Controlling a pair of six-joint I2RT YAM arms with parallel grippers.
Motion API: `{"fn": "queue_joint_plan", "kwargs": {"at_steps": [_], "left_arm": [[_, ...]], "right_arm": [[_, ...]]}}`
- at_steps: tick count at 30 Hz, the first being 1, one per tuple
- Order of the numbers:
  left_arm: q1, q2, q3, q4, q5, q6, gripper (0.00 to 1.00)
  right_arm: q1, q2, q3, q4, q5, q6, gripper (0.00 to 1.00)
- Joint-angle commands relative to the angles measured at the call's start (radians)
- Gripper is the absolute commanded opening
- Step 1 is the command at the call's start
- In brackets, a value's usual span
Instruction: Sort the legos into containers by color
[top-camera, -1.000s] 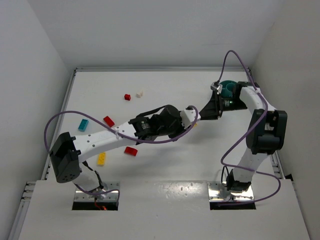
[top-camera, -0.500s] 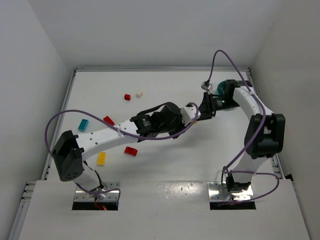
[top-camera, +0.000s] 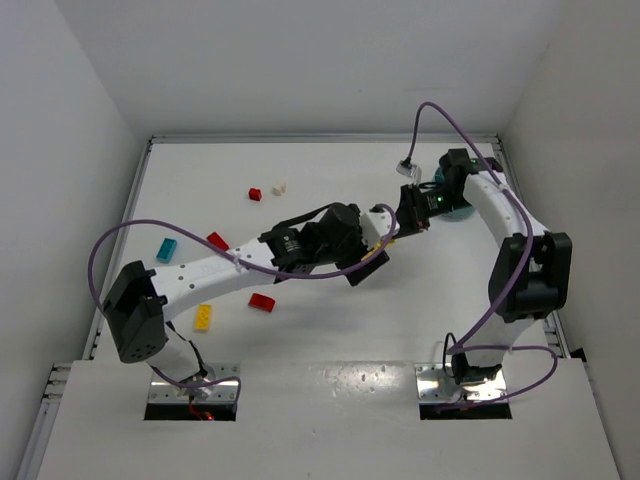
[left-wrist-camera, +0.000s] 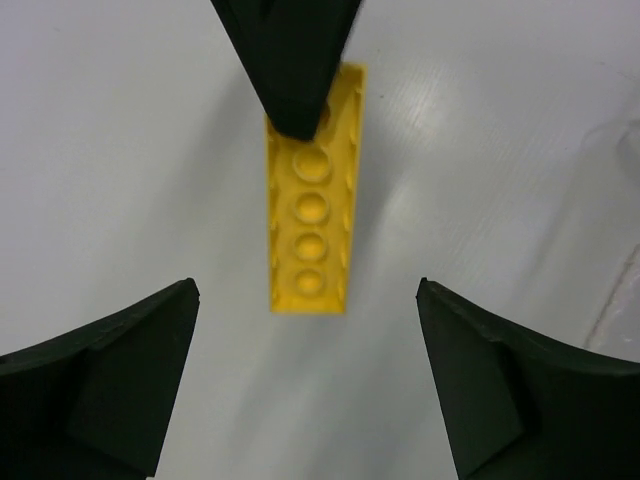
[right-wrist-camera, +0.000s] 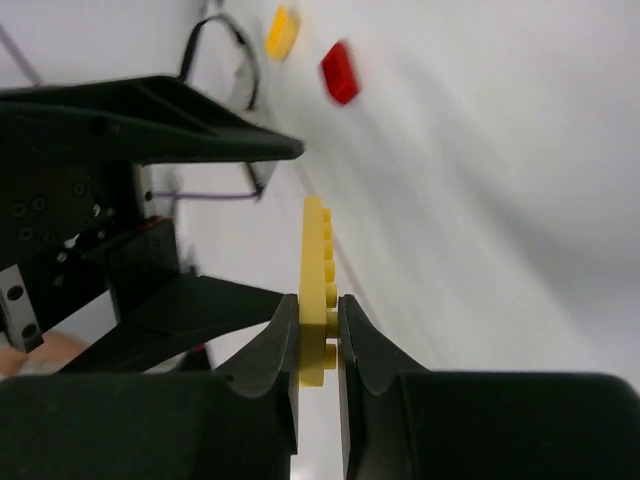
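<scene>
Yellow lego (left-wrist-camera: 308, 215): a long, thin, glossy plastic strip with a row of round studs, held over the middle of the smooth white table (top-camera: 330, 170).
Right claw (right-wrist-camera: 318, 308): curved black fingers clamped on the lego's end.
Left claw (left-wrist-camera: 306, 292): matte black wedges spread wide, holding nothing.
Teal tub (top-camera: 457, 207): round, half hidden behind the right arm.

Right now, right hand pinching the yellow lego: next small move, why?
Probably carry the right hand toward the teal tub: it is shut on one end of the yellow lego, and the left hand is open, fingers clear of it.
</scene>
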Motion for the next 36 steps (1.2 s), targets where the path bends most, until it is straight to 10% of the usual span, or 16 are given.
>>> {"fn": "queue_joint_plan", "kwargs": {"at_steps": [1,15,36], "left_arm": [[0.033,-0.065,-0.007,0.017,-0.068,-0.011,1.00],[0.425,-0.248,-0.041,-0.137,-0.145,0.005,1.00],[0.721,-0.352,-0.173,-0.168,-0.073,-0.117,1.00]], "right_arm": [[-0.021,-0.023,0.179,0.033,0.139,-0.013,0.00],[-0.151,0.317,0.986,-0.209,0.920,-0.161,0.00],[-0.212,0.440,0.968,0.044,1.137,-0.184,0.00]]}}
